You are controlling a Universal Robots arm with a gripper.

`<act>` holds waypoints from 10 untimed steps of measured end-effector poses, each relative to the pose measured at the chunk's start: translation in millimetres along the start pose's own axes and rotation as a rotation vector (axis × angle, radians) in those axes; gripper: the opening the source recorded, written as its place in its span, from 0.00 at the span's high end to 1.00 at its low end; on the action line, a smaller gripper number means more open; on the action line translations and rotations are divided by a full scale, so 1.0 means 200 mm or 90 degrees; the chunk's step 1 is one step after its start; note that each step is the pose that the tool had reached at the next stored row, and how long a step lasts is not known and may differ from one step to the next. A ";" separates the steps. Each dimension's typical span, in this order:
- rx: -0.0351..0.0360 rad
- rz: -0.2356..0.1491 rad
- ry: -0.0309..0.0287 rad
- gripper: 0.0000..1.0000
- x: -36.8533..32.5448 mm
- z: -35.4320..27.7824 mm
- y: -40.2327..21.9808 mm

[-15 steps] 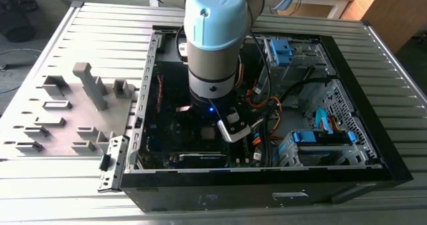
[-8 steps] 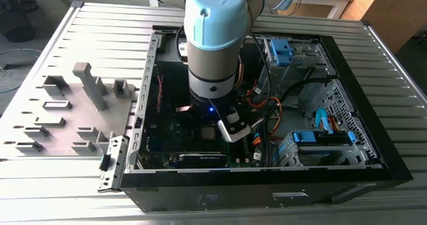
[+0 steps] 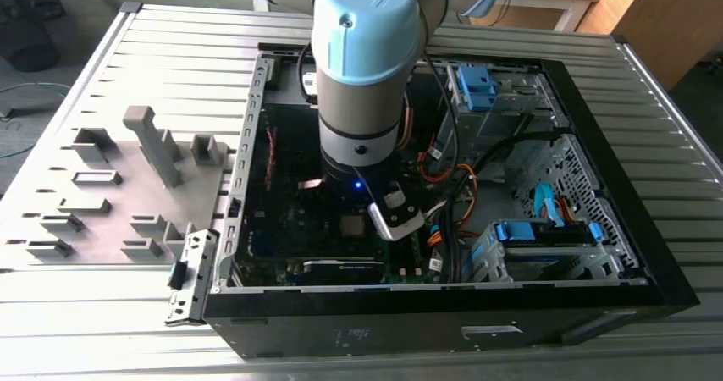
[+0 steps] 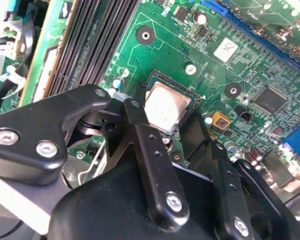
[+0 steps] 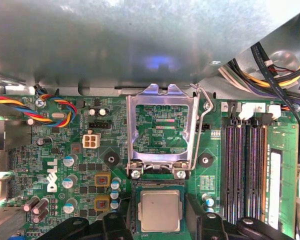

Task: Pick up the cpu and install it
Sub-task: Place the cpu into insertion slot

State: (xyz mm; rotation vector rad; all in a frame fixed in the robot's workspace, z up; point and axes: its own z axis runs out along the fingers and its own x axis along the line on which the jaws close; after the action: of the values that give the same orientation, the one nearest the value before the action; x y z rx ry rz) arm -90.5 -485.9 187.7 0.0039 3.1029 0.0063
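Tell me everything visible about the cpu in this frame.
The cpu is a small thin square chip with a silvery-grey metal top and darker rim. It lies flat in the black socket on the green motherboard, beside the raised metal retention frame. The gripper straddles it, jaws open; contact cannot be told.

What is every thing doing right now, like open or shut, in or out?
cpu: lying flat in its socket.
gripper: open, one finger on each side of the cpu.
socket frame: flipped up, open.
latch lever: raised, unhooked.
computer case: lying on its side, side panel off.
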 end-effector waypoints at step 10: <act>0.0006 0.000 0.0003 0.48 0.000 -0.010 -0.001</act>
State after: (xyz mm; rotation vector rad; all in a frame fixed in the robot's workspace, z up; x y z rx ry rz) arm -90.6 -486.1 189.7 0.0039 3.1035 0.0049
